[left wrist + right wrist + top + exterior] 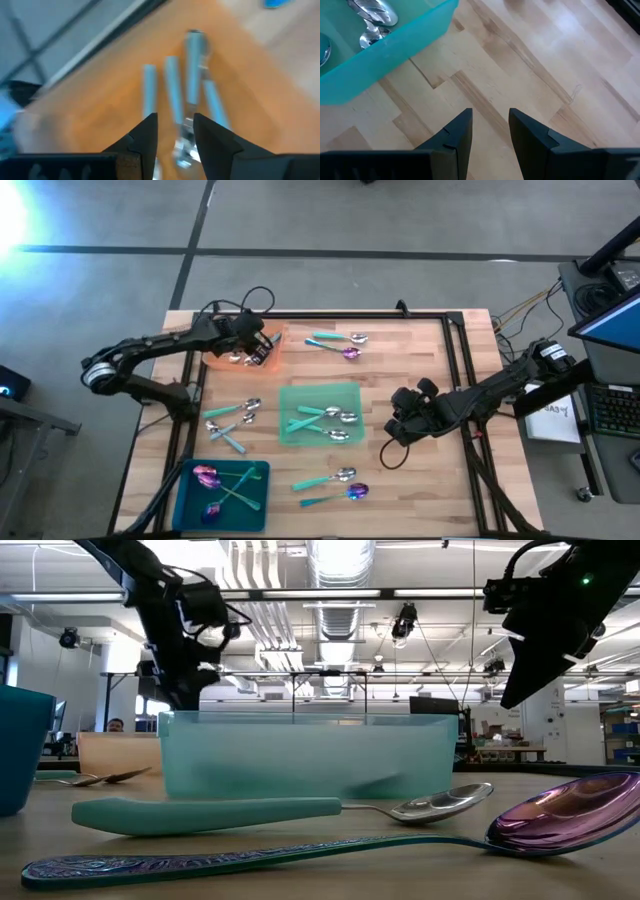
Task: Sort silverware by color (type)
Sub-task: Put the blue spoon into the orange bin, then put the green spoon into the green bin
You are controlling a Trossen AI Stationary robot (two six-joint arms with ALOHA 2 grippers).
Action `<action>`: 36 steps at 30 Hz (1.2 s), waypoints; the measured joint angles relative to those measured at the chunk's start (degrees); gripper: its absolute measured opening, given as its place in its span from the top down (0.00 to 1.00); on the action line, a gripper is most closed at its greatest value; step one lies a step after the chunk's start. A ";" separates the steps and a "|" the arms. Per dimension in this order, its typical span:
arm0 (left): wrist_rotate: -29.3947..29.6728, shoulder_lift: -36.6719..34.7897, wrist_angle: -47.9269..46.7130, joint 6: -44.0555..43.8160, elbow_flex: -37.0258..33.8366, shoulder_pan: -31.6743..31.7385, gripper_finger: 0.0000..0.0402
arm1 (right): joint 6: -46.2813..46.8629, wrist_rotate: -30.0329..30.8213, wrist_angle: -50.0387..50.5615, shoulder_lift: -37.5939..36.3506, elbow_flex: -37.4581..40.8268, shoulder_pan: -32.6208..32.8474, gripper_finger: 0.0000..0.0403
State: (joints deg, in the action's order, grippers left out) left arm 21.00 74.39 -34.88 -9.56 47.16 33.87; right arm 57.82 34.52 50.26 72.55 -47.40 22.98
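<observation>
Silverware [331,420] lies partly sorted by type among orange, green and blue trays (loose pieces remain on the table [420,360]), with the left gripper [258,350] parted over the orange tray [275,335] and the right gripper [490,125] open, empty, beside the green tray [352,392].

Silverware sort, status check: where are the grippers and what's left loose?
Left gripper over orange tray, fingers open around silver utensil. Right gripper idle, open, beside green tray. Teal-handled spoons loose on table; nothing blocking.
</observation>
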 joint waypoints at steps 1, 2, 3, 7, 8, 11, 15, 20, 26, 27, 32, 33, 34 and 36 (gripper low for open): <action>-2.14 -0.93 -0.73 -0.26 0.00 -0.40 0.73 | 0.00 0.00 -0.02 0.00 0.00 0.00 0.71; -4.45 -1.83 -1.70 -0.70 0.00 -0.93 0.73 | 0.00 0.00 0.00 0.00 0.00 0.00 0.71; -6.38 -2.67 -2.60 -1.30 0.00 -1.62 0.72 | -0.02 0.00 0.00 0.00 0.00 0.00 0.71; -10.03 -6.45 -4.28 -5.84 0.00 -6.60 0.72 | -0.53 0.00 0.00 0.00 0.02 0.00 0.71; -10.10 -7.30 -4.71 -7.10 0.00 -8.04 0.72 | -0.59 0.00 -0.01 0.00 0.02 0.00 0.71; -10.08 -10.26 -6.02 -10.39 0.01 -12.74 0.72 | -0.63 0.00 -0.02 0.00 0.04 0.00 0.71; -10.07 -13.17 -8.76 -15.39 0.00 -19.80 0.72 | -0.75 0.00 -0.02 0.00 0.04 0.00 0.71; -9.26 -14.80 -13.99 -19.55 0.00 -27.35 0.72 | -0.80 0.00 -0.02 0.00 0.05 0.00 0.71; -10.05 -13.87 -15.37 -21.66 0.00 -34.30 0.72 | -0.81 0.00 -0.02 0.00 0.07 0.00 0.71; -10.12 -13.60 -16.51 -22.05 0.00 -34.99 0.72 | -0.81 0.00 -0.02 0.00 0.07 0.00 0.71; -10.05 -12.06 -27.93 -28.25 -0.05 -36.36 0.72 | -0.81 0.00 -0.02 0.00 0.07 0.00 0.71; -10.09 -11.85 -30.03 -29.46 -0.07 -36.40 0.72 | -0.81 0.00 -0.04 0.00 0.07 0.00 0.71; -10.08 -11.71 -31.54 -30.40 -0.07 -36.40 0.72 | -0.81 0.00 -0.04 0.00 0.07 0.00 0.71; -10.44 -11.52 -33.34 -31.34 -0.09 -36.44 0.72 | -0.81 0.00 -0.04 0.00 0.07 0.00 0.71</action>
State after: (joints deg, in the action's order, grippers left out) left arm 10.56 62.87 -68.22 -40.90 47.07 -2.57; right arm 57.01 34.52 50.22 72.55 -47.33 22.98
